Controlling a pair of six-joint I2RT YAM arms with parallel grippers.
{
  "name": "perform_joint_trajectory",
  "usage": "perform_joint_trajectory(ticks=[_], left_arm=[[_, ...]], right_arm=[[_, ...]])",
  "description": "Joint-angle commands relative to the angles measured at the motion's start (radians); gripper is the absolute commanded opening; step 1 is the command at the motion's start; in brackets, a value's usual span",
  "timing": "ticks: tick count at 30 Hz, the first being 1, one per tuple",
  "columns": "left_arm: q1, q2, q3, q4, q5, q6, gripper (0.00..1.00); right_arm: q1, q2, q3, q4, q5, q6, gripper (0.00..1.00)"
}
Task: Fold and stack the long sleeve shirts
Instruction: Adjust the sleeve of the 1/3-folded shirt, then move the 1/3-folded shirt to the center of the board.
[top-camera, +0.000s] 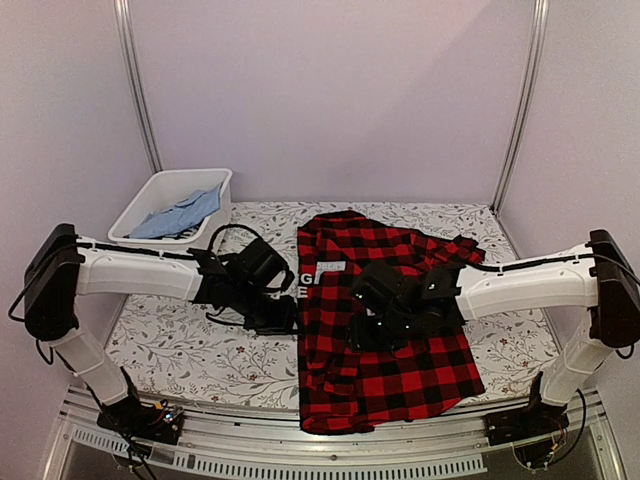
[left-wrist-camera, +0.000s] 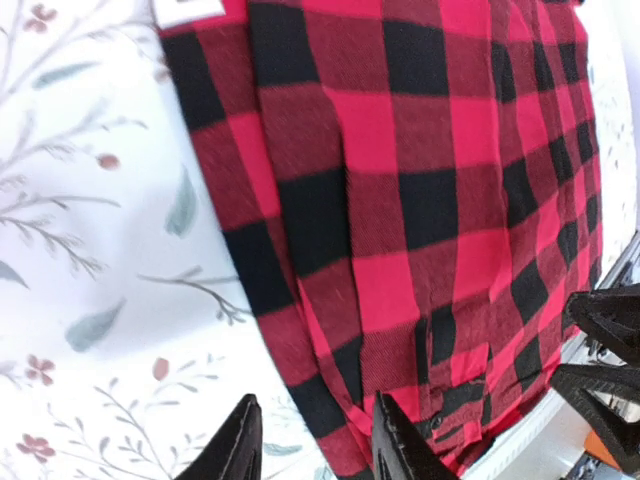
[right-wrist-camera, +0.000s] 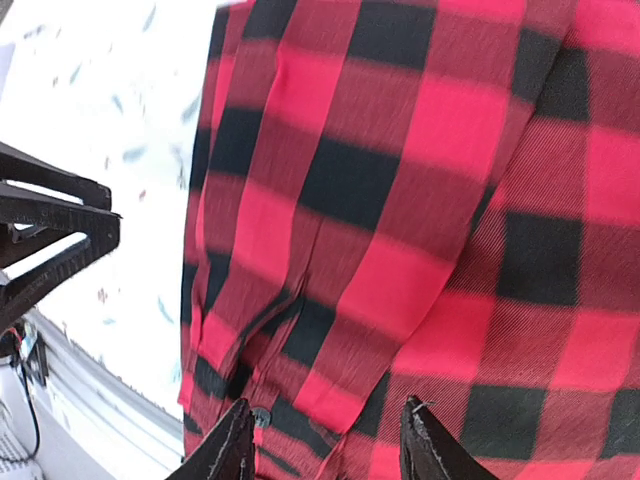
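1 red-and-black buffalo check cloth shirt, with 1 white lettered tag on it. 1 white plastic bin, with light blue cloth inside; can't tell how many pieces. 2 white-and-black robot arms: left arm, right arm. 2 black two-finger grippers: left gripper, right gripper, 2 fingers each. 1 table with floral-print cover. 2 silver metal posts at the back corners.

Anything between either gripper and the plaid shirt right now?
Nothing visible. The left gripper hangs open over the left edge of the red-and-black check shirt, the right gripper open over its middle, with only cloth beyond both. The white bin sits off at the far left corner.
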Motion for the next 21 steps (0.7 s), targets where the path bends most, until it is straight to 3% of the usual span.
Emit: perform_joint_trajectory(ticks=[1, 14, 21], left_arm=[[0.121, 0.049, 0.030, 0.062, 0.033, 0.082, 0.37], [0.206, 0.332, 0.232, 0.066, 0.082, 0.192, 0.29], [0.231, 0.375, 0.245, 0.047, 0.039, 0.197, 0.04]], right_arm=[[-0.073, -0.040, 0.033, -0.010, 0.077, -0.104, 0.48], [-0.238, -0.061, -0.010, 0.114, 0.061, -0.212, 0.47], [-0.262, -0.056, -0.042, 0.139, 0.059, -0.217, 0.46]])
